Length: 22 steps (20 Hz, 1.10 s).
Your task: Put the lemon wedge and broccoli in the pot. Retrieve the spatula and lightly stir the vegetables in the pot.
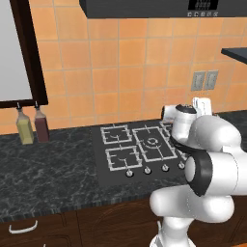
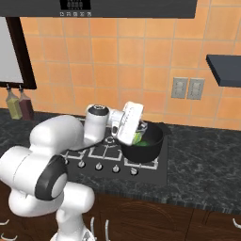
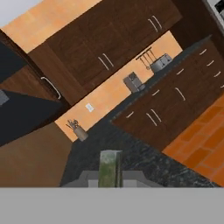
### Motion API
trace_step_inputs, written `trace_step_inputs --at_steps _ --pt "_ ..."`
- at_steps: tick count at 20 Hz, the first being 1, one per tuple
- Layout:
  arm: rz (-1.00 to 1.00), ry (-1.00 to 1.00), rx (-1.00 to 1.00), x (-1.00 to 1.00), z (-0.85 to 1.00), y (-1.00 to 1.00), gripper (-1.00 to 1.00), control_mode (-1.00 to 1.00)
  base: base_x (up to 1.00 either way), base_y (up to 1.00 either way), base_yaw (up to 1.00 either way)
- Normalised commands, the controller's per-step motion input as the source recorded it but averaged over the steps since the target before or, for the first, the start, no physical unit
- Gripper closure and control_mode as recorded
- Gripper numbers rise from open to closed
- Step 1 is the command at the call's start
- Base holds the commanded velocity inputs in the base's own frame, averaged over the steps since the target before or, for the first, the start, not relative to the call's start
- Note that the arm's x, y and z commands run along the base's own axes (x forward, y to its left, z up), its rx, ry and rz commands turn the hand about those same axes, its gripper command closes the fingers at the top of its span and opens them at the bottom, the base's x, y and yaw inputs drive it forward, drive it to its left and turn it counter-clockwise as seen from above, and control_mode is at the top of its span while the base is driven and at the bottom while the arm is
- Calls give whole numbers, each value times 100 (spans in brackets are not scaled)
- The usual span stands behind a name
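One step looks to be in hand, the light stir, and each view bears on how to do it well.

Left base view: the arm (image 1: 212, 159) folds over the right end of the cooktop (image 1: 140, 144) and covers what it works on; the three burners in sight are bare; the dark marbled counter (image 1: 48, 169) carries two bottles (image 1: 33, 126) by the wall at far left, well apart from the work; so no sweep needs to reach that way.

Right base view: the pot (image 2: 155, 151) sits on the cooktop's right side; green shows inside it, the vegetables (image 2: 148, 139), though I cannot tell wedge from broccoli; the wrist (image 2: 128, 121) leans over the pot's left rim with its end dipping inside. I would keep the strokes small and slow and clear of the wall, since a push on the rim could slide the pot (it rests freely on the grate); the knobs (image 2: 99, 166) lie just in front.

Hand view: the gripper (image 3: 109, 180) is all but closed, and a pale grey-green slab stands between its tips; I take it for the spatula (image 3: 109, 166), clamped, though little of it shows; the grip should stay firm. Beyond, across the room, run dark wood cabinets (image 3: 87, 52), a toaster (image 3: 161, 62) on another dark counter, and an orange floor (image 3: 201, 144).
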Motion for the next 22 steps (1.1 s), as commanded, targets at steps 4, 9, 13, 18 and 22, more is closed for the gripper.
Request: trace_step_inputs --at_steps 4,9,13,18,22 --pt "8 33 9 14 29 -26 100 -100 0 0 0" --pt "0 40 6 22 72 -21 100 -100 0 0 0" --pt "0 46 4 33 -4 5 100 -100 0 0 0" --pt "-1 25 17 9 -9 11 100 -100 0 0 0" --pt "0 14 28 -1 8 0 100 -100 0 0 0"
